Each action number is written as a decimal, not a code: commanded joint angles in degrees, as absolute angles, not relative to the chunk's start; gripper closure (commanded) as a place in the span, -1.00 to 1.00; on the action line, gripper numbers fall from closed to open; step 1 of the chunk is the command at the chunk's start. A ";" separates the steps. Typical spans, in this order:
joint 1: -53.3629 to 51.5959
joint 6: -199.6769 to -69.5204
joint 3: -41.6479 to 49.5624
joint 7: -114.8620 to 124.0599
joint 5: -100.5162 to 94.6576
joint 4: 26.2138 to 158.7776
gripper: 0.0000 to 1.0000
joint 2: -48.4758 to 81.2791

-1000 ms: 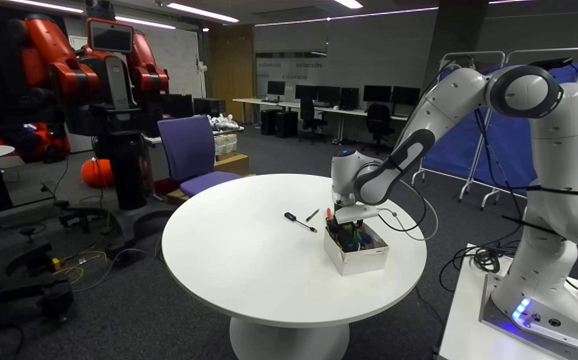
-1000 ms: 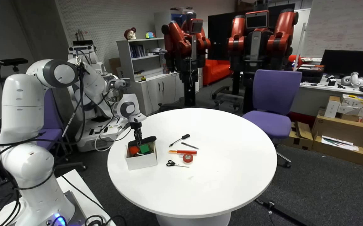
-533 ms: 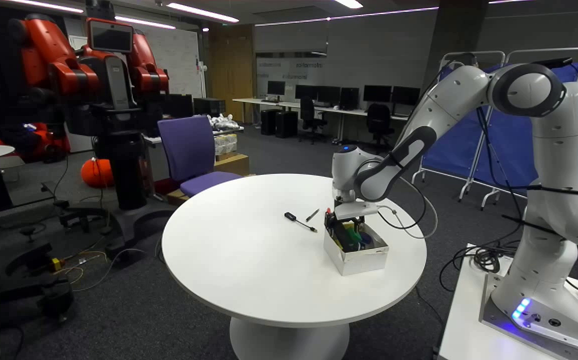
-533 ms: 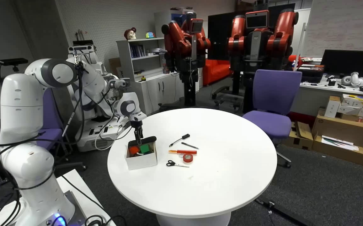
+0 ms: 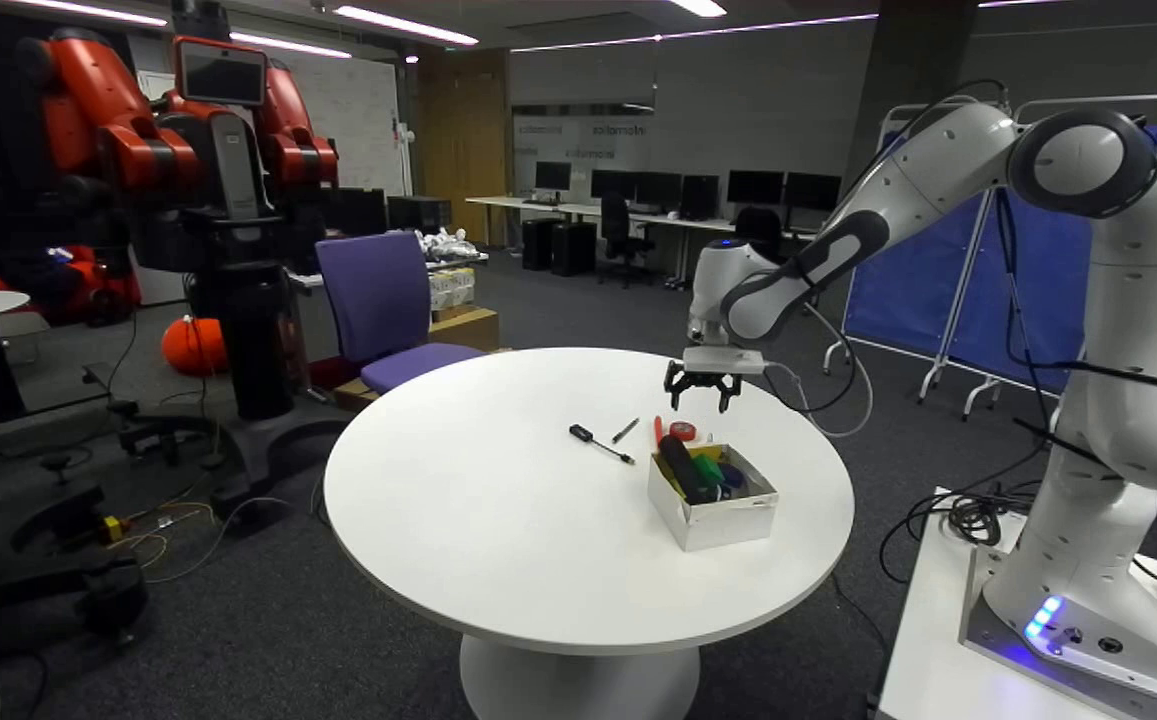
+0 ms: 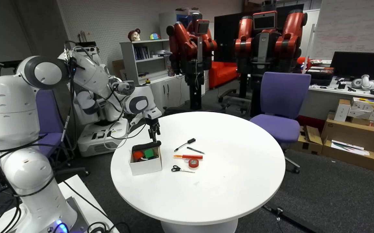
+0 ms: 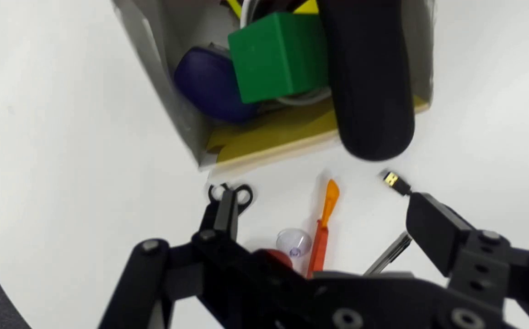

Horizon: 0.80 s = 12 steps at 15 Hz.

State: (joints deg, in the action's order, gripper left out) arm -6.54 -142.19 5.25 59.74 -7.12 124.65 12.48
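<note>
The gripper (image 5: 700, 404) is spread, with nothing pinched, and is held above the surface (image 5: 498, 500) near the box (image 5: 728, 527). A black object (image 7: 369, 87) is seen propped in the box, one end jutting past its edge toward the gripper. That end is best given clearance, as the object could be tipped by a brushing finger. Any descent is best made slowly and straight, with one item only straddled, since the tape (image 6: 193, 163), red tool (image 6: 190, 156) and scissors (image 6: 176, 168) are laid close together.
</note>
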 commanded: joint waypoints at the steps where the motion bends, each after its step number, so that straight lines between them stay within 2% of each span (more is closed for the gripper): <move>1: -1.51 -146.21 6.43 55.43 -3.35 125.85 -1.00 11.96; 6: 4.41 -156.08 6.89 46.77 5.82 123.66 -1.00 20.07; 12: 6.94 -161.65 5.34 38.75 16.92 119.98 -1.00 29.57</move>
